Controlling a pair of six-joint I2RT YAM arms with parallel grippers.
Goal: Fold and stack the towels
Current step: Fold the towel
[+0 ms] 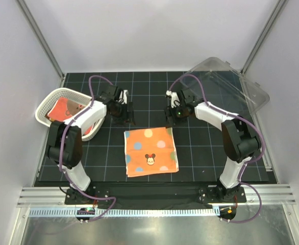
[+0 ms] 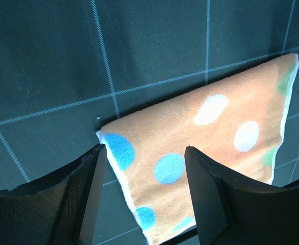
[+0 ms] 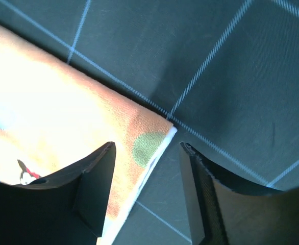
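A square orange terry towel [image 1: 150,151], dotted with blue, white and green spots and bearing a small cartoon mouse face, lies spread flat in the middle of a black gridded counter [image 1: 205,148]. The left end effector [image 2: 144,194] hangs over the towel's far left corner, its two dark fingers spread apart with nothing between them. The right end effector [image 3: 147,189] hangs over the far right corner, fingers likewise parted and gripping nothing; a green spot shows in the gap. Whether either one touches the cloth cannot be told. At the left, a white mesh basket [image 1: 50,99] holds a crumpled red-orange towel [image 1: 67,108]. A clear plastic bin [image 1: 226,76] sits tilted at the far right.
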